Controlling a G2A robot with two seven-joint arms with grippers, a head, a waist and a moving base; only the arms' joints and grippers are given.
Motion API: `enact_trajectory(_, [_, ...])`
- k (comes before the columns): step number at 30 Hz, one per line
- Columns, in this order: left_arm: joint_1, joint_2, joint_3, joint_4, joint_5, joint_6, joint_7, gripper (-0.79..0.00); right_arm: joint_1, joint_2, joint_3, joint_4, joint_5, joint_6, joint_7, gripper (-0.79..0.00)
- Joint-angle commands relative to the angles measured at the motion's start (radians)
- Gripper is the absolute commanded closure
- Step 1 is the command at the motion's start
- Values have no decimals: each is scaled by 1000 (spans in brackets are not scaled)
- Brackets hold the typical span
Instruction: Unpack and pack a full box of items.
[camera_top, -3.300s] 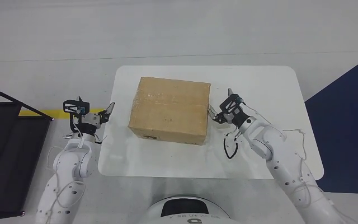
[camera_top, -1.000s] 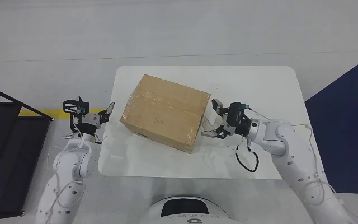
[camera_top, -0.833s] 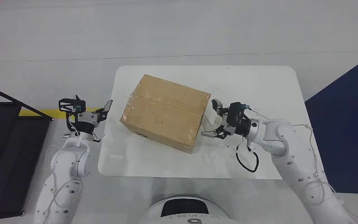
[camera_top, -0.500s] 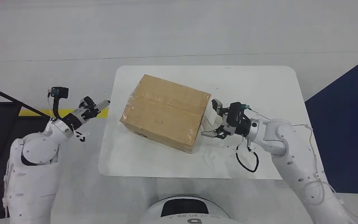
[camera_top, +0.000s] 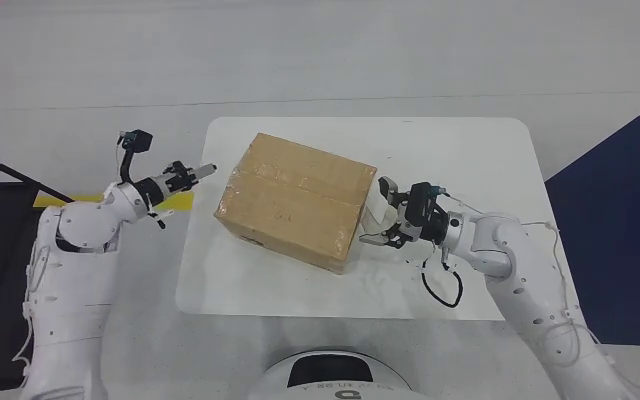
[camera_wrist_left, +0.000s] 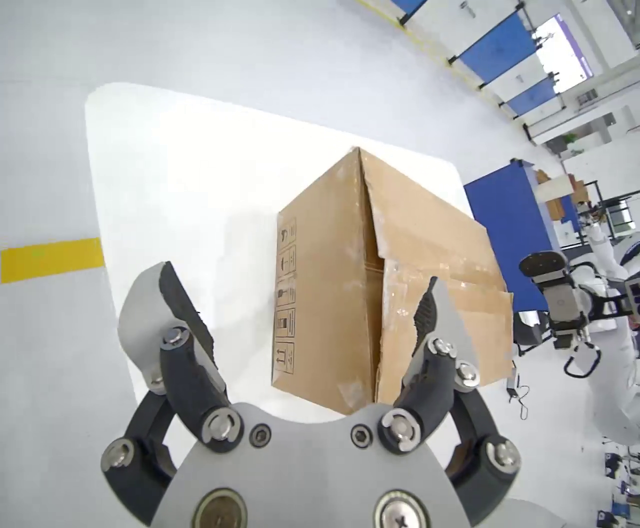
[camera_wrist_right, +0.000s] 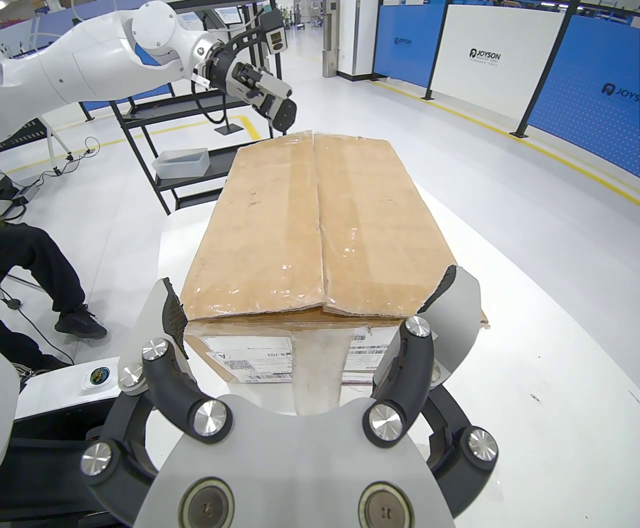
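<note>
Cardboard box (camera_top: 297, 203) (camera_wrist_right: 315, 225) (camera_wrist_left: 320, 300) meets the right end effector (camera_top: 378, 212) (camera_wrist_right: 312, 295) at its right end face. The curved grey metal fingers are spread wide and hold nothing. Their black, rough-textured pads (camera_wrist_right: 174, 310) sit below the box's top rim, and they seem to rest against the cardboard, though contact is hard to judge. A white label (camera_wrist_right: 260, 362) and a pale vertical strip of tape lie on that face, between the fingers. Glossy, wrinkled clear tape (camera_wrist_right: 320, 235) runs along the centre seam where the two brown top flaps meet.

The left end effector (camera_top: 200, 172) (camera_wrist_left: 300, 287) is also released, with its jaws apart. It hangs at the desk's left edge near the far left corner and points at the box's left end, near it but apart. The seam gapes slightly at that end.

The box is a plain rectangular carton. It sits on the left half of the smooth white, round-cornered desk (camera_top: 480, 160) (camera_wrist_left: 165, 165) (camera_wrist_right: 500, 310), turned askew to the desk's edges. A thin black cable (camera_top: 440, 285) hangs in a loop from the right arm's wrist, over the desk toward the near edge.
</note>
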Motion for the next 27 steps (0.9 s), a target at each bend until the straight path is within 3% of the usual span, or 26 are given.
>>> enact_trajectory(1, [-18, 0, 24, 28, -78, -18, -57, -785, 0, 0, 0, 0, 0, 0, 0, -785])
enact_trajectory(8, [-58, 6, 54, 124, -311, -91, -229, -785, 0, 0, 0, 0, 0, 0, 0, -785])
enact_trajectory(11, [-54, 12, 48, 120, -240, -109, -171, -785, 0, 0, 0, 0, 0, 0, 0, -785])
enact_trajectory(20, [-52, 11, 50, 118, -243, -108, -166, -785, 0, 0, 0, 0, 0, 0, 0, -785])
enact_trajectory(27, [-73, 6, 140, 101, -297, -113, -197, -785, 0, 0, 0, 0, 0, 0, 0, -785])
